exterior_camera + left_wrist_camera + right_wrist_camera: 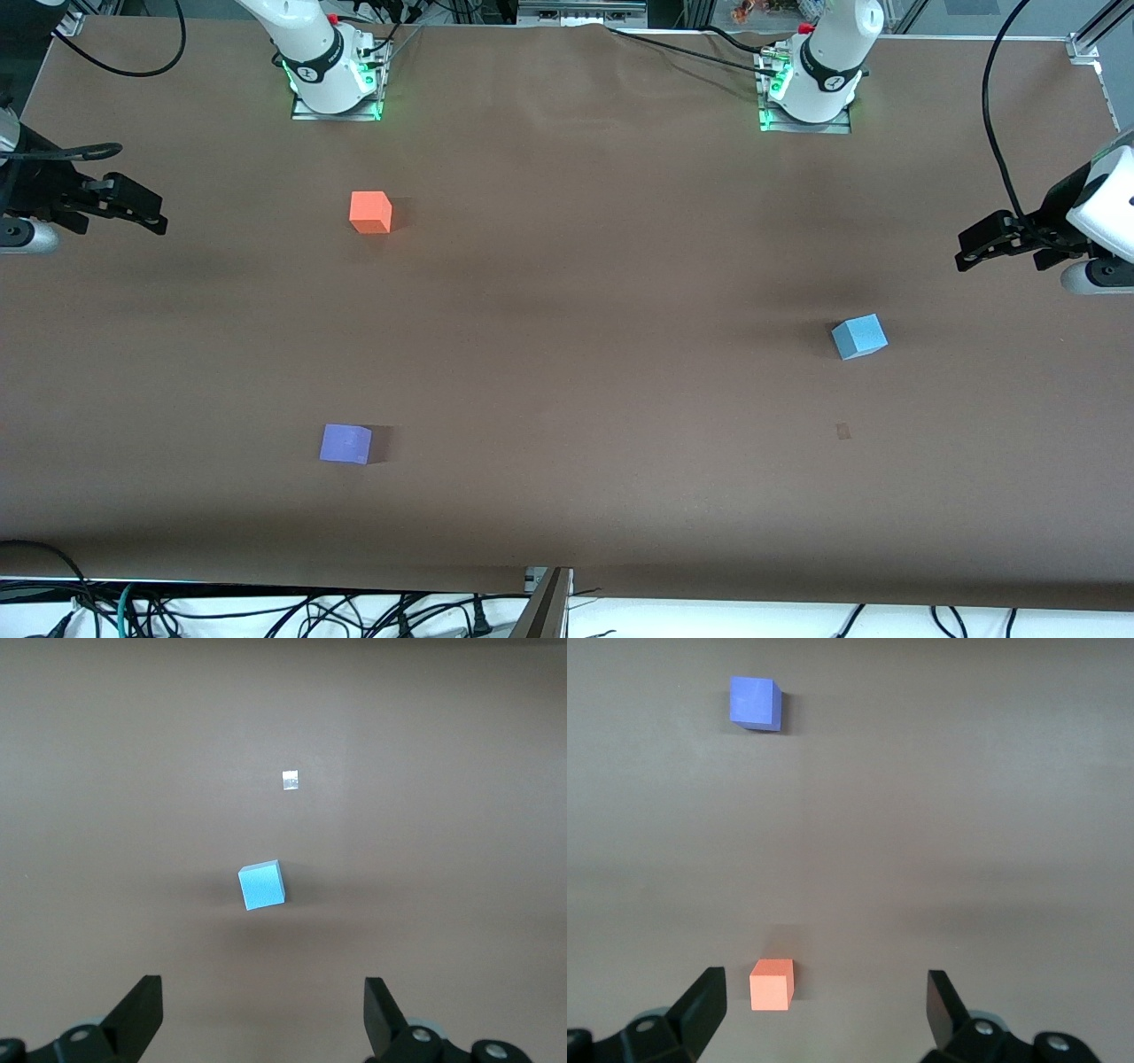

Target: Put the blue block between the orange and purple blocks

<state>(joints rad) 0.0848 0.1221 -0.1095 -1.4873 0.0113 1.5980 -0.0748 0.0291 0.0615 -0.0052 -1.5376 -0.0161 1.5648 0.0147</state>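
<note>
Blue block (858,336) on table (576,354) twd left arm's end, well apart from orange block (370,213) & purple block (345,443) at right arm's end, purple nearer cam; left gripper (970,251) & right gripper (151,213) up, fingers spread, empty.

a brown table (567,354) bears a small pale patch (842,431), perhaps tape; cables (266,611) hang by its nearer edge.
</note>
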